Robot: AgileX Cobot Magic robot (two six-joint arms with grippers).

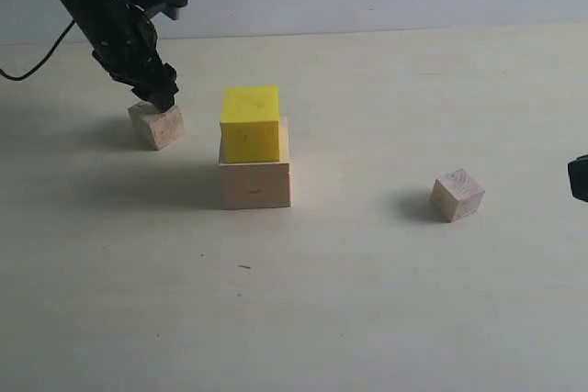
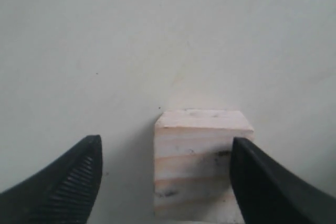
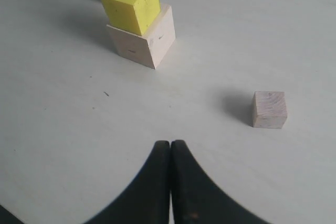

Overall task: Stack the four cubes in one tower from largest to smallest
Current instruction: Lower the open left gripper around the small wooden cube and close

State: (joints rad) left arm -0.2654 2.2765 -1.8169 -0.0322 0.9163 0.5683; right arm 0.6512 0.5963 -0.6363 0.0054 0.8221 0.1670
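One left end effector (image 2: 165, 142) gapes above the small wooden cube (image 2: 197, 166); right end effector (image 3: 170, 145) clenched, empty.

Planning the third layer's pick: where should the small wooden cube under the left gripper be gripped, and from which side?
From above, on two opposite upright faces of the small brownish wooden cube. It rests flat on the table with its sides free, and the open left gripper hangs over it.

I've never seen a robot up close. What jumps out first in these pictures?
The bright yellow cube sitting on the large pale wooden cube in the middle grabs the eye. To its left, the black left pincer is open just above a small brownish wooden cube. A smaller pale wooden cube lies alone on the right.
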